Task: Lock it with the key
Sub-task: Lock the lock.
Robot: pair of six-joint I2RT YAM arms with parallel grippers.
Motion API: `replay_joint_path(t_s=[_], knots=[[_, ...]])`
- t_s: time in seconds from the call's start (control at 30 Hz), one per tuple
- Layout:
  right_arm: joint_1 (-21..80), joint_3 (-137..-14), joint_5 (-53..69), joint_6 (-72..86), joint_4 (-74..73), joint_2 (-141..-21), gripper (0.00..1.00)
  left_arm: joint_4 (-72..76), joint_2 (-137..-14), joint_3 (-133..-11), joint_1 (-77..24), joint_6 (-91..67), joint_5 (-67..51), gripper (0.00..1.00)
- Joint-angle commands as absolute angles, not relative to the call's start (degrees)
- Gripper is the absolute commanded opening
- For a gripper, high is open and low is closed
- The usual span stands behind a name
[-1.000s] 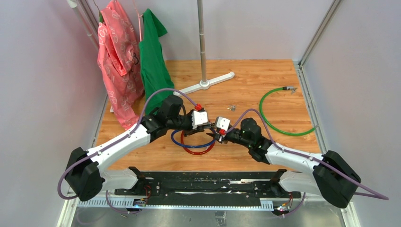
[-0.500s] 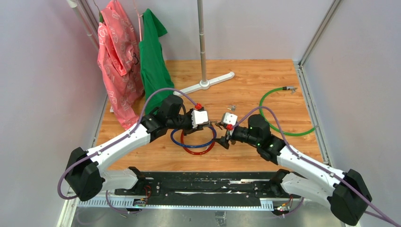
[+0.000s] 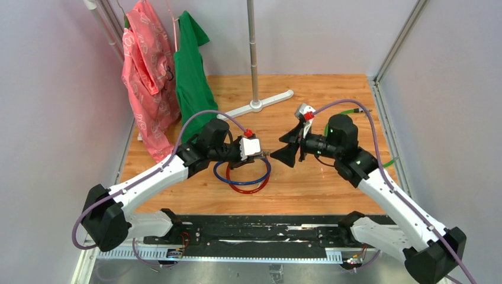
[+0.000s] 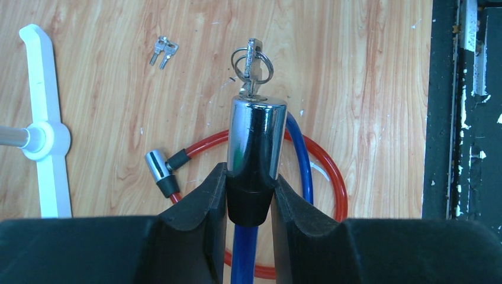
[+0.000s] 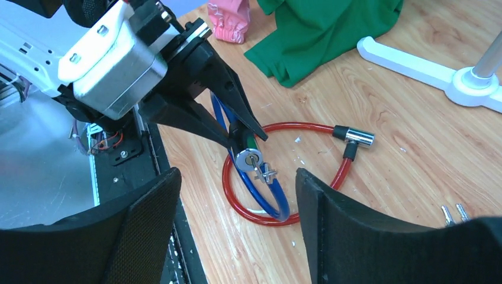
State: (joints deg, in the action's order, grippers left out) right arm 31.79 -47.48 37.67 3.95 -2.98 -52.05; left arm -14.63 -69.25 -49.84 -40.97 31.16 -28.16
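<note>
Key [image 4: 251,62] is seated in the end face of the chrome lock cylinder [image 4: 256,136] on the blue cable [image 4: 298,155]. Only the bow and its key ring [image 4: 264,60] are exposed. The cylinder is clamped at its black collar by the left gripper [image 4: 251,177] and held up off the tabletop [image 4: 367,89], above the red cable [image 4: 331,183] loop.

Right gripper [image 5: 237,174] is released, jaws spread wide with nothing between them. It is faced at the keyed end of the cylinder but stands apart from it.

Orientation: the key's long axis is coaxial with the cylinder. The blade is buried in the keyway and the bow points away from the left gripper, towards the right one. Seen from above, that line runs roughly left to right across the tabletop.

Handling, as judged:
- Tiny, light, rigid metal. Smooth faces, so slip is likely under a light pinch.
- Hold should be taken on the flat bow, pads across its two faces, so that torque goes about the key axis.
- The ring hangs loose. It can get caught between the pads and spoil the grip.
- The blade is thin, so side load should be avoided. Twist only, with the cylinder braced by the left gripper.

Spare keys [image 4: 164,50] lie loose on the tabletop, well apart, and are not needed.
</note>
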Motion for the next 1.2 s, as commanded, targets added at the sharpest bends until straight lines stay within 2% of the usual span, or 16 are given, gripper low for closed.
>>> replay_joint_path(t_s=[0.0,0.1,0.23,0.27,0.47,0.63,0.77,0.9,1.17], knots=[[33.76,-52.09,38.85,4.21,-14.41,-55.2,0.75,-19.92,-70.2,-49.13,-41.13,31.74,-27.26,0.0],[34.94,-52.14,38.43,1.08,-10.86,-55.94,0.69,-19.62,-70.4,-49.13,-41.13,31.45,-27.67,0.0],[34.98,-54.13,37.72,-4.3,-11.5,-59.17,0.45,-20.06,-70.4,-49.39,-41.13,31.38,-27.68,0.0],[34.93,-54.56,37.76,-4.98,-11.85,-60.02,0.43,-20.23,-70.43,-49.46,-41.13,31.44,-27.61,0.0],[34.95,-55.37,38.46,-7.6,-12.11,-63.26,0.45,-20.21,-70.5,-49.49,-41.13,31.37,-27.82,0.0],[34.95,-53.2,40.41,-5.12,-7.74,-63.98,0.34,-20.01,-70.6,-49.49,-41.13,31.14,-28.0,0.0],[34.93,-53.25,40.68,-2.95,-7.99,-64.94,0.31,-19.99,-70.53,-49.48,-41.13,31.2,-27.7,0.0],[34.97,-52.49,40.71,-1.66,-8.06,-64.78,0.24,-19.95,-70.43,-49.5,-41.13,31.11,-27.85,0.0],[35.18,-51.9,40.81,-1.3,-7.3,-65.34,0.25,-19.95,-70.09,-49.22,-41.13,31.03,-27.94,0.0]])
